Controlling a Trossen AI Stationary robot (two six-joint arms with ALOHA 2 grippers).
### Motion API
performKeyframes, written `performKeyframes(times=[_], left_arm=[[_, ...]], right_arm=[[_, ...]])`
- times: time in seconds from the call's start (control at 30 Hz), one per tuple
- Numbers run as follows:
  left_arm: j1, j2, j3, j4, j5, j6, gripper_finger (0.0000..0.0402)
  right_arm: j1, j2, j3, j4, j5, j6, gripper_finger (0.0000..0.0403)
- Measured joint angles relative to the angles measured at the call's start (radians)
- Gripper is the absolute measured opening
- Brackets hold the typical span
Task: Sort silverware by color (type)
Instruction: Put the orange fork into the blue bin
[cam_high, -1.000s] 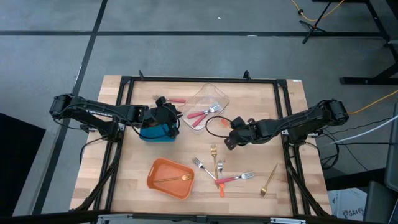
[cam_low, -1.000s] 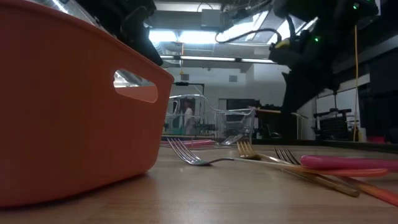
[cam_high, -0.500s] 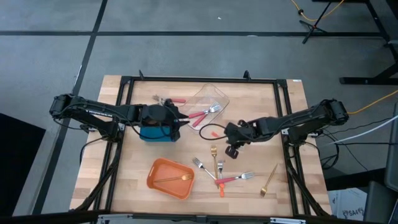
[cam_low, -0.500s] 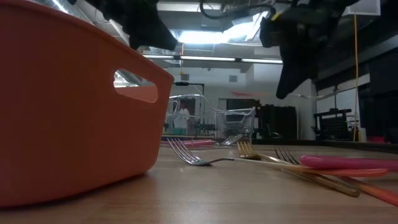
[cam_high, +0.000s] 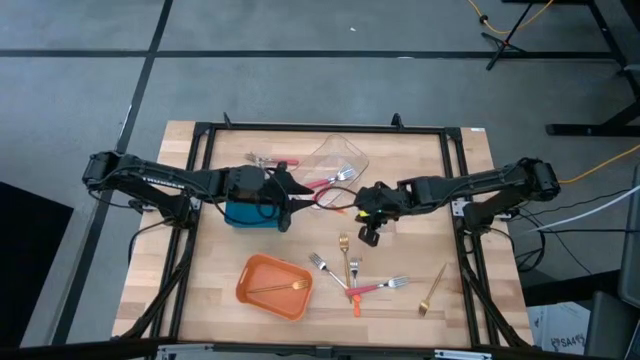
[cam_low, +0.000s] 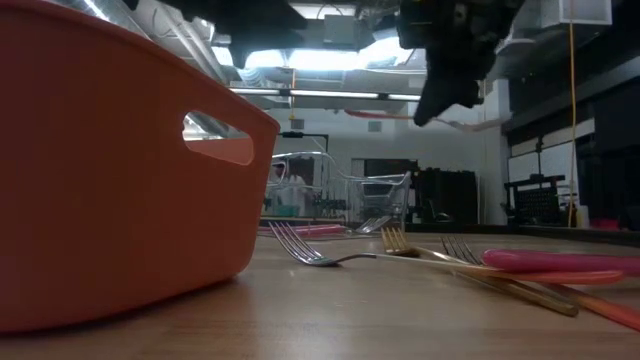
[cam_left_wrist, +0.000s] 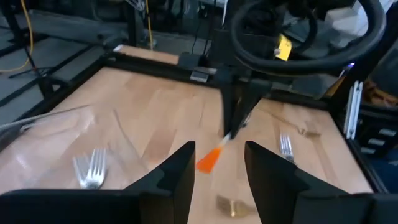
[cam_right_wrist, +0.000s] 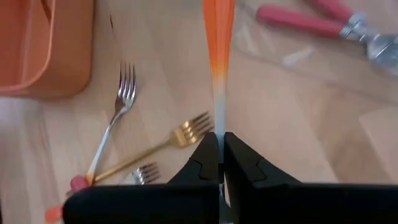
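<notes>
Grey floor is surrounding a pale wooden counter (cam_high: 400, 300) framed in black rails. From nine o'clock the left arm is reaching over a blue plastic tub (cam_high: 248, 212); the left gripper (cam_high: 297, 192) is showing its fingers (cam_left_wrist: 177, 171) spread apart and empty. From three o'clock the right arm is stretching toward centre, and the right gripper (cam_high: 366, 200) is pinching its fingers (cam_right_wrist: 210, 158) together on the metal end of an orange-handled silver fork (cam_high: 343, 195), its handle pointing at the left gripper, looking like a handover.

An orange plastic tray (cam_high: 250, 280) at seven o'clock is holding one gold fork (cam_high: 282, 288). A clear plastic tray (cam_high: 345, 152) at twelve o'clock is carrying red-handled forks (cam_high: 318, 183).

Sorting is looking roughly half done. A loose cluster of forks (cam_high: 352, 275) is lying at six o'clock, gold, red-handled and orange-handled mixed, with a stray gold fork (cam_high: 432, 290) at five o'clock and another red-handled fork (cam_high: 272, 160) at eleven o'clock, just beside the clear tray.
</notes>
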Motion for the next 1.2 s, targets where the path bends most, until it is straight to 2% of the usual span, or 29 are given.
performKeyframes(times=[0.17,0.4,0.7,0.97,1.2], left_arm=[[0.001,0.036,0.0,0.018,0.0,-0.098,0.0134],[0.001,0.063,0.0,0.018,-0.004,-0.348,0.0134],[0.001,0.064,0.0,0.018,-0.027,-0.572,0.0134],[0.001,0.064,0.0,0.016,-0.028,-0.672,0.0134],[0.001,0.064,0.0,0.015,-0.027,-0.72,0.0134]], right_arm=[[-0.008,0.0,0.031,0.021,0.053,-0.073,0.0],[-0.007,0.005,0.033,0.102,0.098,-0.179,0.0],[-0.006,0.017,0.033,0.111,0.14,-0.32,0.0],[-0.006,0.018,0.033,0.121,0.17,-0.412,0.0],[-0.006,0.018,0.033,0.208,0.169,-0.505,0.0]])
